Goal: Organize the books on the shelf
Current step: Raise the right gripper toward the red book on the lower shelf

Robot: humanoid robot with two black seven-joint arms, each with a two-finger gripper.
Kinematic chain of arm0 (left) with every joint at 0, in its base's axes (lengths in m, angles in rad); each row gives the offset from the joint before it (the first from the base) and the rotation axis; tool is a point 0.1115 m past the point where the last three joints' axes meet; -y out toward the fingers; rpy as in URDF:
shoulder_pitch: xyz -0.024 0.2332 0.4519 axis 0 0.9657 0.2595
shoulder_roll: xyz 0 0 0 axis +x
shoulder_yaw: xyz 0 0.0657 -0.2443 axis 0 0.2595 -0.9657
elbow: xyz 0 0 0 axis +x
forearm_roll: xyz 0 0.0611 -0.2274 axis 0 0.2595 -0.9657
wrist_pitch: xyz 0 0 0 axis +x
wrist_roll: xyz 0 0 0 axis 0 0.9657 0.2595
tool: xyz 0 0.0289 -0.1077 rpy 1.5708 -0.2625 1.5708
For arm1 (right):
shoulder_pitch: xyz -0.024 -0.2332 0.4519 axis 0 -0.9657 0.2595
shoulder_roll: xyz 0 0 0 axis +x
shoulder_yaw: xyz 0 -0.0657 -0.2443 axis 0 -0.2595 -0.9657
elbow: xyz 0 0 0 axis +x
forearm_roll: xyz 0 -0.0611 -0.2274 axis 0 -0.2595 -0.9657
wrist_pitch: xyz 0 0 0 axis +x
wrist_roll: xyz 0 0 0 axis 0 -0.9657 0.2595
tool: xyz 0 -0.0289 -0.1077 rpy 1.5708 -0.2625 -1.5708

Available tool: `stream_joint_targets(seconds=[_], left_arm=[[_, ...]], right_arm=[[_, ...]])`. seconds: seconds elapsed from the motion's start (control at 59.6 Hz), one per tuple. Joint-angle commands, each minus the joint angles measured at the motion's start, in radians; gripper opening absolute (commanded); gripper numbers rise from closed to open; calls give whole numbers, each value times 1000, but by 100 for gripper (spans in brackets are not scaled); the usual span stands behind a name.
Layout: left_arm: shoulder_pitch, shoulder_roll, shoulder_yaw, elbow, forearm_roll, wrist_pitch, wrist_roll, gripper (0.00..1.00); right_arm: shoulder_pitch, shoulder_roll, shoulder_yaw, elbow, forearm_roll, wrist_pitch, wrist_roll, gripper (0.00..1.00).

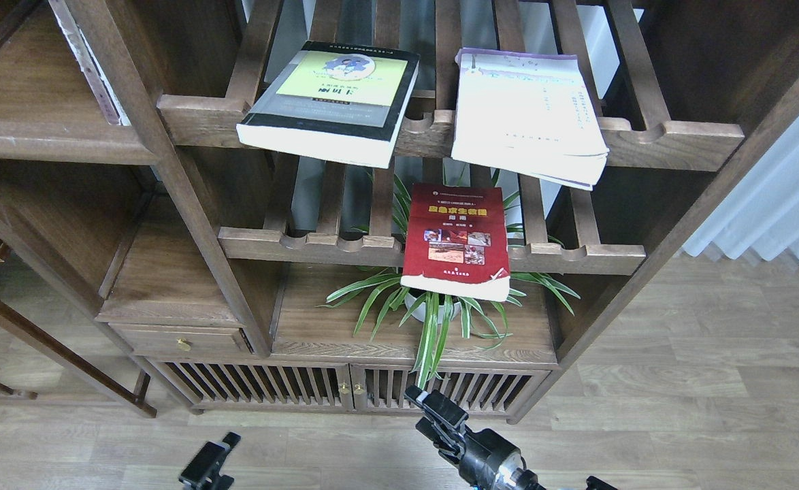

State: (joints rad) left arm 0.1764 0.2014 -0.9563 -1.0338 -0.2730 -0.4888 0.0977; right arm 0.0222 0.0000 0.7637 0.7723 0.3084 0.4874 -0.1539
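Note:
Three books lie flat on the slatted racks. The thick black-grey book point(335, 99) with a yellow-green panel overhangs the upper rack's front rail at the left. The thin white book point(525, 116) with a purple edge droops over the same rail at the right. On the lower rack, the red book point(457, 238) with a yellow title sticks out past the rail. The solid plank shelf point(28, 102) is at the upper left, bare but for a thin white upright item at its right end. My left gripper point(210, 463) and right gripper point(435, 410) hang low in front of the cabinet, far below the books, holding nothing; both are open.
A spider plant point(433, 306) in a white pot stands on the low cabinet top point(318, 327) under the red book. Wooden uprights point(168, 177) separate the bays. A small drawer point(182, 338) sits at the lower left. A white curtain point(780, 204) hangs at the right over wood flooring.

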Motion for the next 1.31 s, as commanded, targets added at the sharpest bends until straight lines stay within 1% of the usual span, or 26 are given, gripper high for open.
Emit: stream_joint_targets(seconds=[0.0,0.185,0.285,0.453,0.621,0.705,0.839,0.872,0.923,0.973,1.006,1.023,1.107,1.174,1.292], left_arm=[[15,24,-24,-51,0,0,7,100],[15,27,-33,-48,12,0,5,100],[12,27,-25,-40,26,0,14,100],[6,29,-24,-22,43,0,4,100],[6,50,-30,-12,47,0,8,100],[3,58,-25,6,47,0,14,100],[-3,64,-41,12,47,0,10,100],[-3,70,-47,20,46,0,8,100],[-1,76,-58,32,46,0,7,100],[2,76,-71,55,44,0,5,100],[2,76,-75,64,44,0,4,100],[2,76,-79,73,44,0,4,100],[2,76,-82,93,41,0,4,100],[2,76,-82,98,35,0,4,100],[2,76,-84,98,34,0,2,100]], right_arm=[[-2,0,0,8,-2,1,0,100],[7,0,-6,-1,-8,1,-1,100],[13,0,-14,-4,-8,1,-3,100],[4,0,-26,-4,-14,1,-6,100],[-2,0,-66,-19,-14,1,-7,100],[1,0,-66,-19,-14,1,-4,100],[9,0,-50,-2,-3,1,2,100],[10,0,-44,7,3,1,11,100],[12,0,-38,27,12,1,40,100],[12,0,-40,54,18,1,95,100],[12,0,-40,65,20,1,115,100],[12,0,-40,76,20,1,141,100],[12,0,-40,113,20,1,197,100],[15,0,-40,139,20,1,227,100],[28,0,-40,188,20,1,252,100]])
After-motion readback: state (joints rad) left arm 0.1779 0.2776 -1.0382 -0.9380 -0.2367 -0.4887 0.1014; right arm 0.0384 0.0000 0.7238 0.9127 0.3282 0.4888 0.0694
